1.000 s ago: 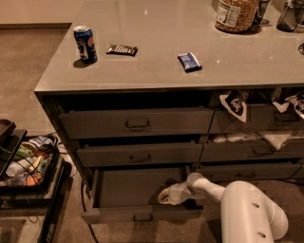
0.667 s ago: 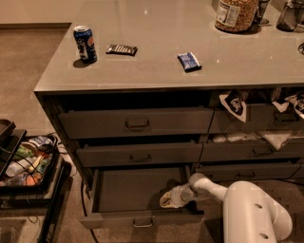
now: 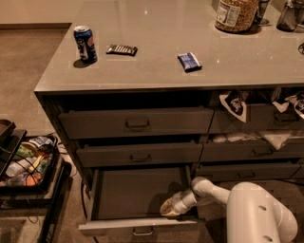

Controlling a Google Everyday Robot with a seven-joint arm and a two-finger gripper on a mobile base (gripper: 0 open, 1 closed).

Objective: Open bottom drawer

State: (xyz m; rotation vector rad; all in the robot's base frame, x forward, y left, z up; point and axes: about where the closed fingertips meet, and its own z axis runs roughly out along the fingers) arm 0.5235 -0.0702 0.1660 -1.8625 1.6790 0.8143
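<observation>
The gripper (image 3: 172, 208) sits inside the bottom drawer (image 3: 133, 192), low in its right front corner, just behind the drawer's front panel. Its pale tan tip points toward the drawer's left side and lies close over the dark floor. Whether it is open or closed cannot be told from this angle, and no object shows in its hold. Whether it touches the front panel or the drawer floor is also unclear. The white arm (image 3: 254, 216) reaches in over the drawer's right wall from outside the drawer on the right.

The bottom drawer stands pulled well out from its stack, so its flat, dark grey inside lies open to view with nothing but the gripper in it. Its slim front faces the camera at the lower edge, with a small rectangular pull (image 3: 143, 231) at the centre.

Directly above the bottom drawer, the middle drawer (image 3: 140, 154) and the top drawer (image 3: 135, 122) each stand out a little. Higher up, the grey countertop (image 3: 156, 76) carries a soda can (image 3: 85, 43), a dark chocolate bar (image 3: 121, 49), a blue packet (image 3: 189, 61) and a jar (image 3: 236, 14). Up and right of the bottom drawer, snack bags (image 3: 235, 102) show in the neighbouring stack. Left of the bottom drawer stands a black cart (image 3: 56, 163) holding mixed items.
</observation>
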